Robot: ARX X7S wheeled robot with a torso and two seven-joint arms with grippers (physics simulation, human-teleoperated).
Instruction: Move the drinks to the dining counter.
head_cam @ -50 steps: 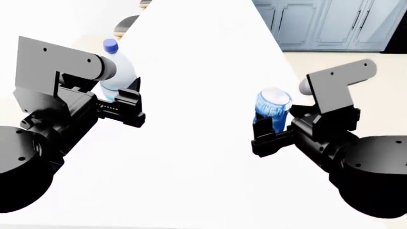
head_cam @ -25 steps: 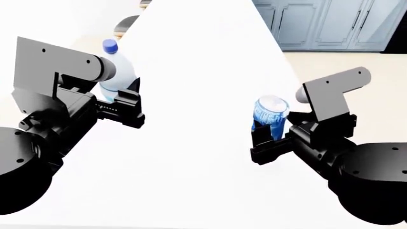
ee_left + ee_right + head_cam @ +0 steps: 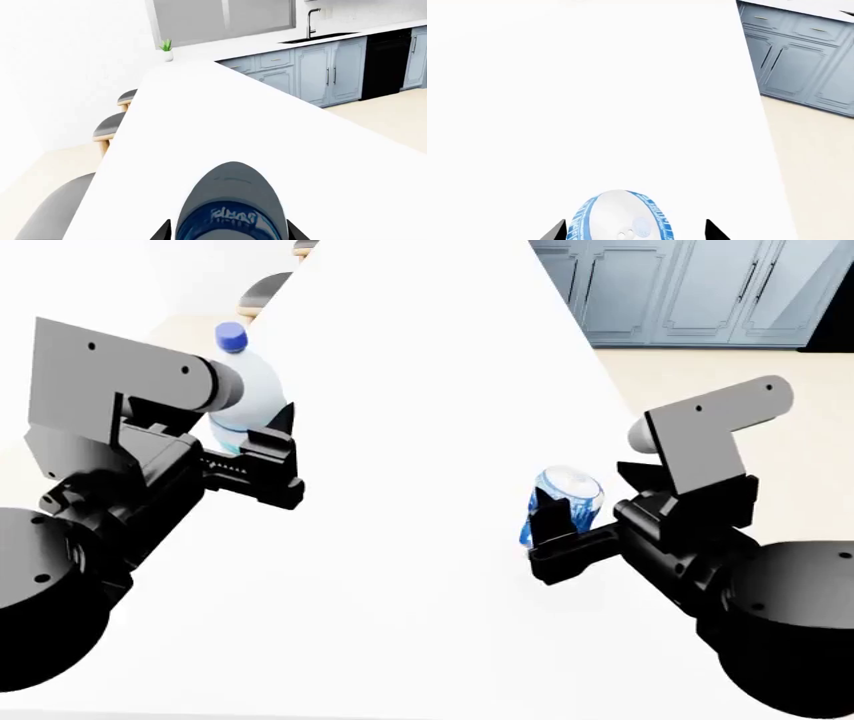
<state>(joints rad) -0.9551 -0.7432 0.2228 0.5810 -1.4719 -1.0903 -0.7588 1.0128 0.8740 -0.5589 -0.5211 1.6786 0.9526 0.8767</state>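
over the long white dining counter [image 3: 400,570], both arms out. left gripper [image 3: 274,455] closed on the clear water bottle [image 3: 251,390], gripping it low on the blue and white label, blue cap [image 3: 231,336] up top, bottle upright with a small lean, near the counter's left edge. cannot tell if its bottom touches the top. right gripper [image 3: 567,540] open around the blue soda can [image 3: 566,502], one dark finger on each side, can tilted a bit, low over the right part of the counter. also cannot tell if touching. grey round stools [image 3: 110,125] along the left side in the left wrist view, a small green plant [image 3: 165,46] at the far end, pale blue cabinets [image 3: 681,285] past the counter.
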